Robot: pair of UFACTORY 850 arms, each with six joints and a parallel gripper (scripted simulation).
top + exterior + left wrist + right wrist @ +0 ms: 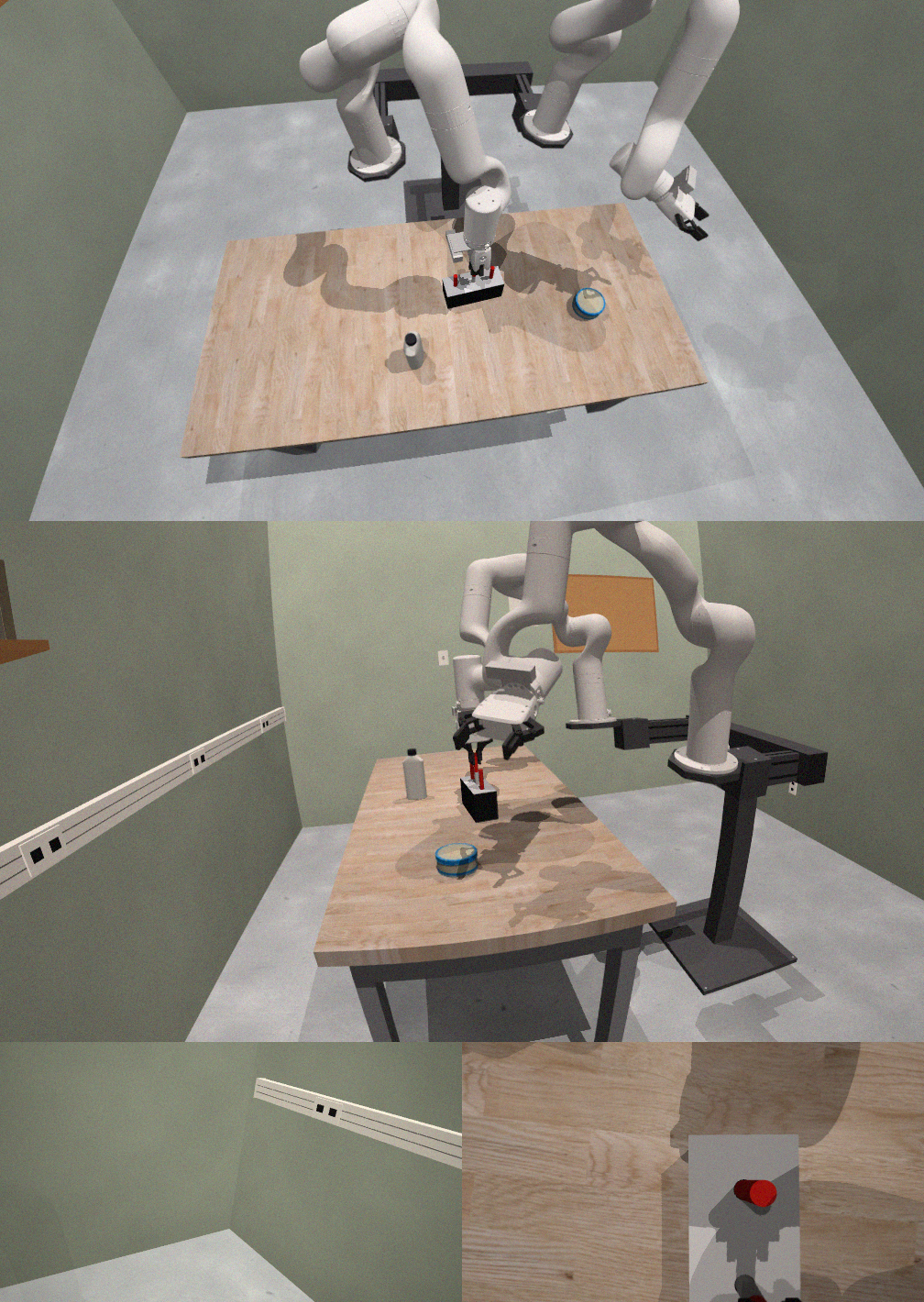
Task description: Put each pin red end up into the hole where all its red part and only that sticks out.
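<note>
The black block [478,805] [743,1156] with its light top stands mid-table. One pin [455,280] stands at its left end in the top view, another pin [491,272] [481,778] at its right end; only red shows above the top on both. The right wrist view shows one seated pin [763,1193]. My right gripper [477,270] [476,758] [769,1300] is shut on the middle pin [476,763], upright, red end up, with some grey shaft [747,1285] visible above the block top. Its lower end is at the middle hole. My left gripper [703,225] [484,748] is open, beyond the table's right edge.
A grey bottle [413,352] [414,778] with a black cap stands in front of the block, left in the top view. A round blue-rimmed tin [588,303] [456,860] sits to the right. The left wrist view shows only walls, floor and a socket rail [390,1129].
</note>
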